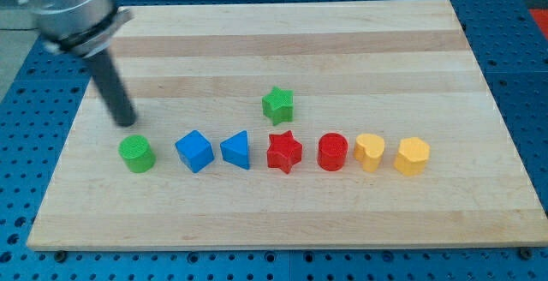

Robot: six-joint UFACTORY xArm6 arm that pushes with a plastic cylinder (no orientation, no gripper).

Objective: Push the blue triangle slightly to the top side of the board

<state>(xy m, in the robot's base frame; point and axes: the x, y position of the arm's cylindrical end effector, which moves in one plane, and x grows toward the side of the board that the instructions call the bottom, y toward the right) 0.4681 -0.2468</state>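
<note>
Wooden table [282, 32], one arm, rod ends in a tip, no gripper on this rig so there is no grip state to tell. The tip [128, 122] sits toward the table's left edge, just above the green cylinder [136, 154] and close to it; contact cannot be told.

Row of blocks runs left to right across the lower half of the table, nearer the bottom edge than the top: green cylinder, then blue cube [194, 151], then blue triangle [237, 150], red star [284, 152], red cylinder [332, 152], yellow heart [370, 152], yellow hexagon [412, 155].

Blue triangle is third in the row, between blue cube and red star, close to both, touching neither that can be seen. It lies left of the table's centre, well apart from the tip.

Green star [277, 104] sits alone above the row, near the table's centre, just above the red star.
</note>
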